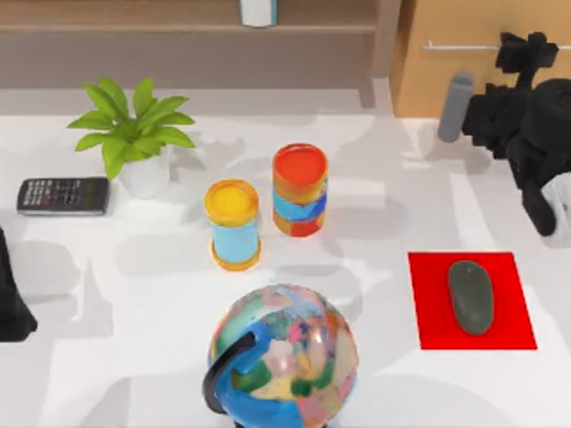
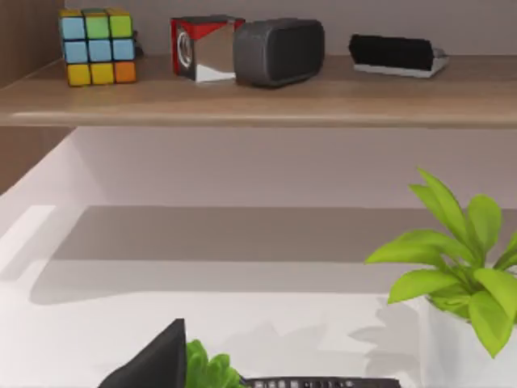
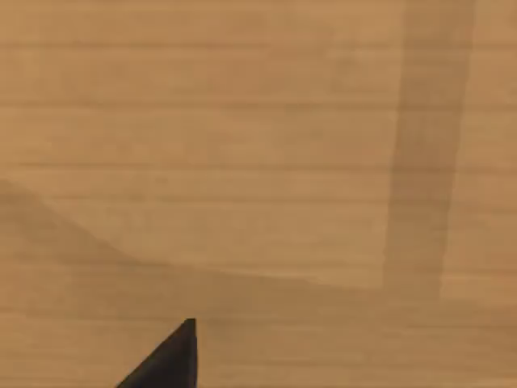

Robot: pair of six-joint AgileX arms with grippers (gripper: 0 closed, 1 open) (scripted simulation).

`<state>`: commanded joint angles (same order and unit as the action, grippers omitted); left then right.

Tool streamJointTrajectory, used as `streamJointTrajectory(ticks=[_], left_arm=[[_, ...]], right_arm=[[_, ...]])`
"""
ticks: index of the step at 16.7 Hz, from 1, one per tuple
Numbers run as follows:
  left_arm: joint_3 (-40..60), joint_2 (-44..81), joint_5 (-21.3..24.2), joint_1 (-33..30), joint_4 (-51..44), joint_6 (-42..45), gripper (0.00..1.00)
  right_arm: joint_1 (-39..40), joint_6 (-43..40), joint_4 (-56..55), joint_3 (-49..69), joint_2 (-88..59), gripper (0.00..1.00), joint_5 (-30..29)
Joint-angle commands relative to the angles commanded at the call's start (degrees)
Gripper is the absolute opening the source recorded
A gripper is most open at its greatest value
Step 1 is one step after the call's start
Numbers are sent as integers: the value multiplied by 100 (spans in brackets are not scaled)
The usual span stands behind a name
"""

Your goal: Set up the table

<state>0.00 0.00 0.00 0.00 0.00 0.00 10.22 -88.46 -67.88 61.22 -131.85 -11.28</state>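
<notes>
The table [image 1: 134, 294] is flat, smooth, white; whether either claw is wide or narrow, I cannot tell.

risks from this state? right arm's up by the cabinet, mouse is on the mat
1. The right gripper is close to the light-brown wooden cabinet; a careless move could strike it.
2. Going to the dark grey mouse on the red rectangular mat could drag the mat.
3. The tall orange-lidded cylinder and yellow-lidded cylinder could topple if swept.
</notes>
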Motion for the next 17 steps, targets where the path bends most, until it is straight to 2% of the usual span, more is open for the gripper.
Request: streamJointTrajectory(ticks=[17], left_arm=[[0, 0, 0, 0, 0, 0, 100]], right_arm=[[75, 18, -542, -1040, 380, 100, -120]])
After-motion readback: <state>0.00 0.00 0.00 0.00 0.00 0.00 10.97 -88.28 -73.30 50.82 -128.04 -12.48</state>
